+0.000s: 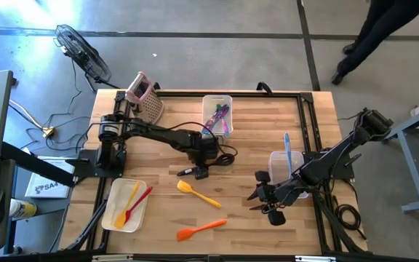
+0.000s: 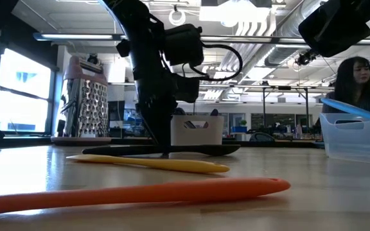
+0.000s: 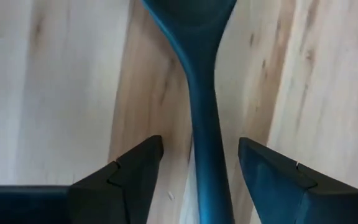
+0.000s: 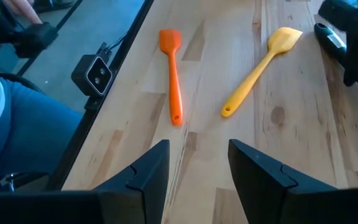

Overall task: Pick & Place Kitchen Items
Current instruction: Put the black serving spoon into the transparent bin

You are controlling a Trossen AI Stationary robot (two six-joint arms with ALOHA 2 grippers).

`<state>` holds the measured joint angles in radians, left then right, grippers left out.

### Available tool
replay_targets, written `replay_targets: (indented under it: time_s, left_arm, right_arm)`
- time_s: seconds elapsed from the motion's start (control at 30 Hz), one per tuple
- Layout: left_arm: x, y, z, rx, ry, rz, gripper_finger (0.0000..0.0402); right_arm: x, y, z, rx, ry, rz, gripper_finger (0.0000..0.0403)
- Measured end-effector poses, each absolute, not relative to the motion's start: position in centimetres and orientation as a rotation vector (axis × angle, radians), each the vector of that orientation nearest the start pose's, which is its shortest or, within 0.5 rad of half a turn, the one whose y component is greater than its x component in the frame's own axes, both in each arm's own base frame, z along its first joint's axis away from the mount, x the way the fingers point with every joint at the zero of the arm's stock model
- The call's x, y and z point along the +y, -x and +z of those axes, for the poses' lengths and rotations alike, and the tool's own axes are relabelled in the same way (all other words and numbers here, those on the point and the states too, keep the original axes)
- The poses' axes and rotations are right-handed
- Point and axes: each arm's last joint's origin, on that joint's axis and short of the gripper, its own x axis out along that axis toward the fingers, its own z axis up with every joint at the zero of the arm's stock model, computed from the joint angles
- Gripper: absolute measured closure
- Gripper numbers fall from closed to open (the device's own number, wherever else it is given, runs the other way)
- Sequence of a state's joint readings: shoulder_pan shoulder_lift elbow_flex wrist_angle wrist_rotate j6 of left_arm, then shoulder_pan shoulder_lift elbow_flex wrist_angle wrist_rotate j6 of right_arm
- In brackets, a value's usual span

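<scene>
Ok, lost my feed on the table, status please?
Left gripper open, straddling dark utensil's handle on the table. Right gripper open, empty, facing orange spatula and yellow spatula. Nothing blocking.

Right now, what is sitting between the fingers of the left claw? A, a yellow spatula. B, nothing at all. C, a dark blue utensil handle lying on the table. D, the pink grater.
C: in the left wrist view the left claw stands open astride the slim handle of a dark blue utensil lying on the wooden table, with gaps either side, not yet gripping it.
</scene>
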<state>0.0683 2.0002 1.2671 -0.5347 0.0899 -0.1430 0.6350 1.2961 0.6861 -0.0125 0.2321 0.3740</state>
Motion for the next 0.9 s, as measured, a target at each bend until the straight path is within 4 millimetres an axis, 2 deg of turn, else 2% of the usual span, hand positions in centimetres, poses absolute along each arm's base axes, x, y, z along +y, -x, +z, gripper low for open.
replay_targets:
  time_s: [0.13, 0.33, 0.6, 0.8, 0.9]
  left_arm:
    - [2.5, -38.1, 12.2, 1.289, 0.242, 0.146, 0.0230]
    - [2.7, -38.0, 12.0, 1.295, 0.268, 0.215, 0.0356]
    - [2.1, -38.0, 12.0, 1.301, 0.266, 0.222, 0.0360]
    - [0.1, -38.2, 12.6, 1.318, 0.184, 0.228, 0.0360]
    - [-1.0, -38.7, 13.8, 1.329, 0.092, 0.280, 0.0360]
  right_arm:
    - [15.0, -21.5, 21.1, 0.624, -0.102, 0.283, 0.0245]
    - [15.0, -21.5, 21.2, 0.622, -0.112, 0.283, 0.0245]
    - [15.7, -21.2, 21.3, 0.595, -0.115, 0.285, 0.0245]
    - [16.5, -20.8, 21.6, 0.546, -0.107, 0.273, 0.0245]
    - [16.9, -20.5, 21.8, 0.516, -0.104, 0.258, 0.0245]
